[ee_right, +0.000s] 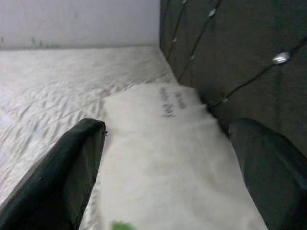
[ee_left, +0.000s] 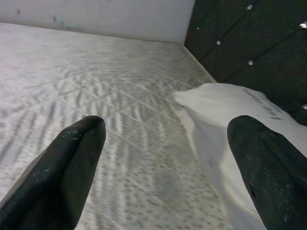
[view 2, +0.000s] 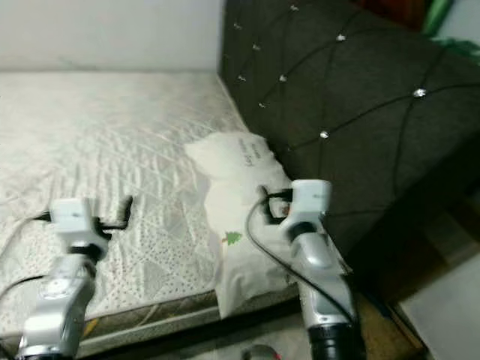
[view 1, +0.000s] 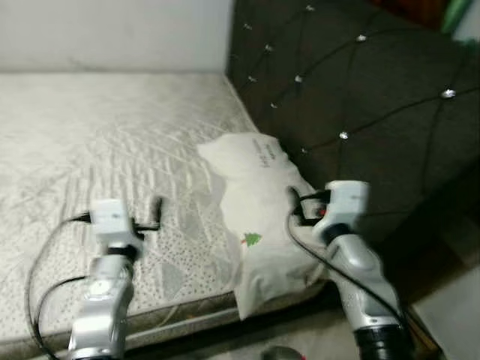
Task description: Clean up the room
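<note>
The bed takes up most of the head views, its quilted mattress bare of sheet or blanket and running from 9 o'clock across to the centre, with a pale wall behind it at 12 o'clock. At 1 to 3 o'clock stands the dark tufted headboard, studded with shiny buttons. Lying against its foot, at the mattress corner around 5 o'clock from centre, is the white pillow, printed with a line of script and a small green tree; it is rumpled, and its near end sags over the mattress edge. That reads as the piece of tidying in hand, and judging by how it lies, it is not yet done: nothing is gripped and the pillow is not squared up on the bed. The right end effector hovers just above the pillow with its fingers spread wide, the cloth visible between them. The left end effector hangs over the bare mattress just beside the pillow's inner edge, fingers likewise wide apart and empty. A small dark object with a red spot lies on the floor at 6 o'clock, too blurred to identify.
</note>
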{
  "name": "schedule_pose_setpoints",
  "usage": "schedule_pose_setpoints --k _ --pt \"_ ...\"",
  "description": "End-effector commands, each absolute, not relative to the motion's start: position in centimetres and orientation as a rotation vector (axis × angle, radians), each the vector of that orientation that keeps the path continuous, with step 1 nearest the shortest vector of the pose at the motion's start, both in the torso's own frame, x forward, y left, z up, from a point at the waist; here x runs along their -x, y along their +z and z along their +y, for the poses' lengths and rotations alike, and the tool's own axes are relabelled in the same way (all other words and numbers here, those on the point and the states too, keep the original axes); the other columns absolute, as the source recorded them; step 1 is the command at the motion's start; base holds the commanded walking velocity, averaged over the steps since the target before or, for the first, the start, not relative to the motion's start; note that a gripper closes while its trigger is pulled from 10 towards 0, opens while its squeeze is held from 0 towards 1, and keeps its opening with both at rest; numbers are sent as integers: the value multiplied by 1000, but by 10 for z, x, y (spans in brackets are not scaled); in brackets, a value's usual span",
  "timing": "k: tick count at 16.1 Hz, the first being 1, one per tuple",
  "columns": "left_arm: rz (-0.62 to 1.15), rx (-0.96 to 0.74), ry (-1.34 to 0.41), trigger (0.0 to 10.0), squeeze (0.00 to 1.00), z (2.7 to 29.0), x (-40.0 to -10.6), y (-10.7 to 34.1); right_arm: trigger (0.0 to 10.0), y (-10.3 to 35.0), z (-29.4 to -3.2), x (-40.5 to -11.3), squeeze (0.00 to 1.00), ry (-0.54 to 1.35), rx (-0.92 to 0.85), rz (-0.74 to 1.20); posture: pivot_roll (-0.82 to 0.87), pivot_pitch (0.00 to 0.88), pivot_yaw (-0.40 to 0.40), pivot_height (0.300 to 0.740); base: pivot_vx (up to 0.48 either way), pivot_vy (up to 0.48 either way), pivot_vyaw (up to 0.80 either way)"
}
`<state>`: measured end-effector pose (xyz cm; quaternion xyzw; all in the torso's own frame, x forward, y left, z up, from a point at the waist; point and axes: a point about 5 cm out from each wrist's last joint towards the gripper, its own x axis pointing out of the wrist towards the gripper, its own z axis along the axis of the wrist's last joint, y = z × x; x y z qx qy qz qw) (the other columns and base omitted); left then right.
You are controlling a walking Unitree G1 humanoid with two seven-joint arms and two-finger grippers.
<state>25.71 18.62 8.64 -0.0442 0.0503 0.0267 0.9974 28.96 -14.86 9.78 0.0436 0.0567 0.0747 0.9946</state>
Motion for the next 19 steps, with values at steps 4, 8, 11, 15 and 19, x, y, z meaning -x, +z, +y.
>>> schedule_pose_setpoints --k 4,8,11,15,19 --pt "85 63 -93 10000 0 177 -248 99 10000 110 -159 -291 0 131 -61 79 31 13 -56 740 0 464 -117" --pt "145 9 -132 10000 0 174 -233 98 10000 110 -153 -292 0 140 12 68 51 25 -64 740 0 0 0" --pt "137 30 -48 10000 0 177 -229 98 10000 116 -145 -291 0 167 26 24 37 23 -58 740 0 0 0" --pt "135 39 98 10000 0 185 -227 94 10000 111 -143 -289 0 202 3 58 42 13 -60 740 0 0 0" --pt "113 56 111 10000 0 189 -235 99 10000 117 -139 -298 0 209 -18 36 48 17 -56 740 0 0 800"
